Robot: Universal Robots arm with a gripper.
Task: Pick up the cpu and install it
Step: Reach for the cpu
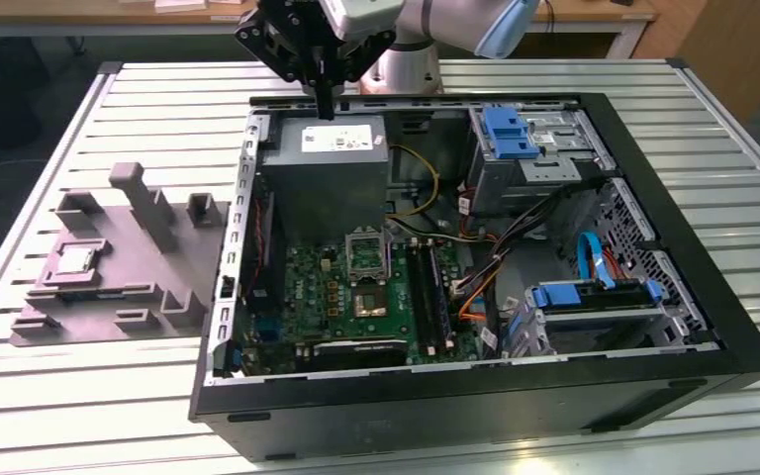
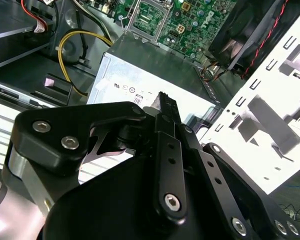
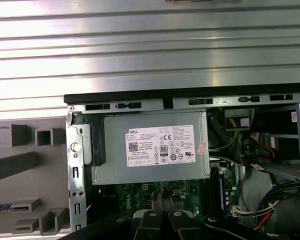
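Gripper (image 1: pixel 328 109) at the top centre of the exterior view, jaws together and holding nothing, hangs over the power supply box (image 1: pixel 328 173) inside the open computer case (image 1: pixel 486 406). The cpu (image 1: pixel 74 263) lies on the grey tray (image 1: pixel 110 297) at the exterior view's left, well apart from it

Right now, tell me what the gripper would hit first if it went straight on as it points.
Probably the power supply box: the gripper points down at its labelled top, near the case rim. Depth is unclear, so it could catch that rim instead.
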